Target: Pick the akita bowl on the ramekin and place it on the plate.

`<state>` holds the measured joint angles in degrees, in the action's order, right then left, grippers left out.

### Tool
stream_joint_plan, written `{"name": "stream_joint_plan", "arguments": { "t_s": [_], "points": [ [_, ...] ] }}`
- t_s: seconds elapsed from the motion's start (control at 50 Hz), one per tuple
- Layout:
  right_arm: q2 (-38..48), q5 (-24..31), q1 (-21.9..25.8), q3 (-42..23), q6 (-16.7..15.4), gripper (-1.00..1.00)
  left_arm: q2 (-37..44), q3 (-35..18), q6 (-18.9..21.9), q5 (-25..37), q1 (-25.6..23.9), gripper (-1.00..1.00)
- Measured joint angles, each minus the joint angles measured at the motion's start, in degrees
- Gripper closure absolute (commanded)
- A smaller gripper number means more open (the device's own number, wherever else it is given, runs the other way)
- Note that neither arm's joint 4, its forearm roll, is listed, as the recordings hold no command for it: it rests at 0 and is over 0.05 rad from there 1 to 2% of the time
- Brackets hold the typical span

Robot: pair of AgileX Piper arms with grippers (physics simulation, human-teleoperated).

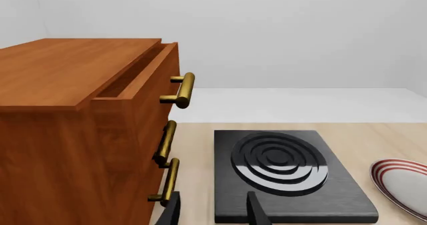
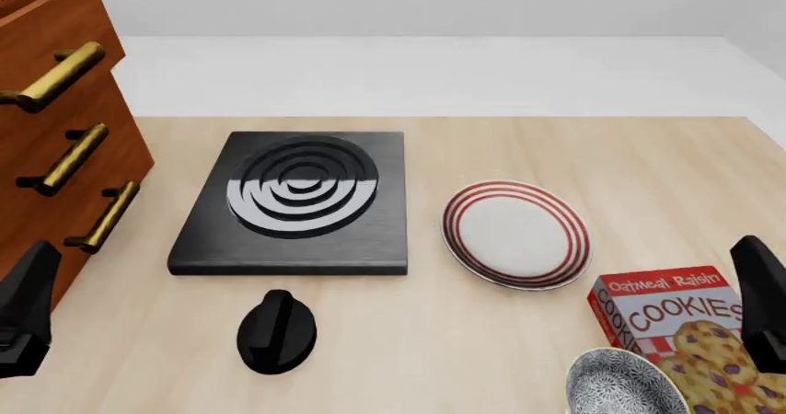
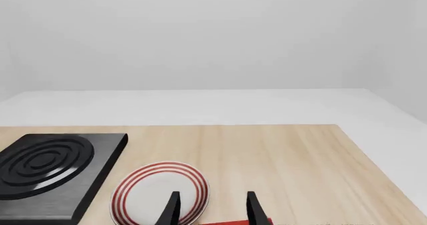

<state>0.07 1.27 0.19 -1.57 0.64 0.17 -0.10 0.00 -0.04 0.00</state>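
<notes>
Only the front view shows the akita bowl (image 2: 624, 384): it sits at the counter's (image 2: 491, 340) near edge, touching the cookie box (image 2: 687, 336), near my right arm. The ramekin is not visible under it. The plate (image 2: 516, 233) lies bare between the stove burner (image 2: 298, 201) and that box. My left claw (image 1: 212, 210) is spread, holding nothing, beside the wooden drawers (image 1: 73, 135). My right claw (image 3: 211, 208) is spread too, above the cookie box's right side.
</notes>
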Motion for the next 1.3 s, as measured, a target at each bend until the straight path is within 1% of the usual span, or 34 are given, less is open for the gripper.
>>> {"name": "stream_joint_plan", "arguments": {
  "t_s": [0.14, 0.34, 0.58, 0.68, 0.78, 0.84, 1.0, 1.14, 1.3],
  "points": [
    [0.1, 1.2, -0.3, -1.0, -0.7, -1.0, 0.1, -0.1, 0.0, 0.0, 0.0, -1.0],
    [1.7, 5.5, 0.3, -5.9, -1.7, -1.0, 0.2, -0.1, 0.0, -0.1, 0.0, -1.0],
    [2.9, 15.5, 3.4, -13.6, -3.5, -1.0, 0.2, -0.1, 0.0, -0.1, 0.0, -1.0],
    [2.8, 20.7, 5.5, -16.2, -5.0, -1.0, 0.3, -0.1, 0.0, -0.1, 0.0, -1.0],
    [2.2, 27.2, 8.6, -18.9, -7.5, -1.0, 0.3, -0.1, 0.0, -0.1, 0.0, -1.0],
    [2.2, 31.4, 11.1, -20.8, -9.6, -1.0, 0.3, -0.1, 0.0, -0.1, 0.0, -1.0],
    [4.5, 40.6, 18.7, -25.4, -16.9, -1.0, 0.3, -0.1, 0.0, -0.1, 0.0, -1.0],
    [8.9, 45.7, 24.8, -28.1, -23.4, -1.0, 0.3, -0.1, 0.0, -0.1, 0.0, -1.0],
    [15.1, 49.5, 31.5, -29.0, -28.6, -1.0, 0.3, -0.1, 0.0, -0.1, 0.0, -1.0]
  ]
}}
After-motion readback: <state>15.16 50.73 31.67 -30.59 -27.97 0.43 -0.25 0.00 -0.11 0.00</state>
